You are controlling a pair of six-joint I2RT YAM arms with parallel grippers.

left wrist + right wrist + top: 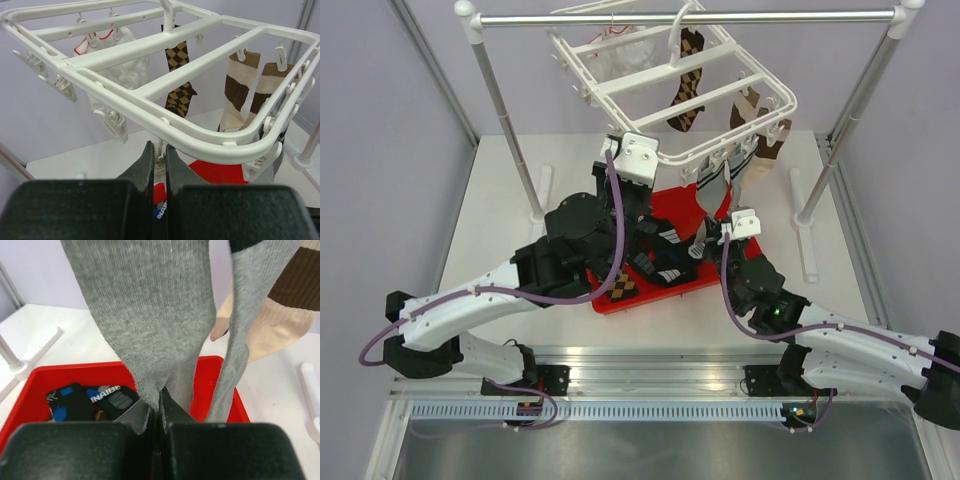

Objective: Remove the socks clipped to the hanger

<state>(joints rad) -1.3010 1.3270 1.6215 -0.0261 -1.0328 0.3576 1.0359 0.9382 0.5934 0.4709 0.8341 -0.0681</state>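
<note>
Ribbed grey sock [150,315] in right gripper [159,412] (left gripper [160,148] squeezing plastic clip [159,162]).

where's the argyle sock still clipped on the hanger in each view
top external: argyle sock hangs inside the hanger, upper centre.
left wrist: top centre, behind the hanger's crossbars.
right wrist: not in it.
shared landmark: the red tray, in all three.

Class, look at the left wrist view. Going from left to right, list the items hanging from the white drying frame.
White cloth with red trim → brown argyle sock → brown-cream striped sock → second striped sock
</note>
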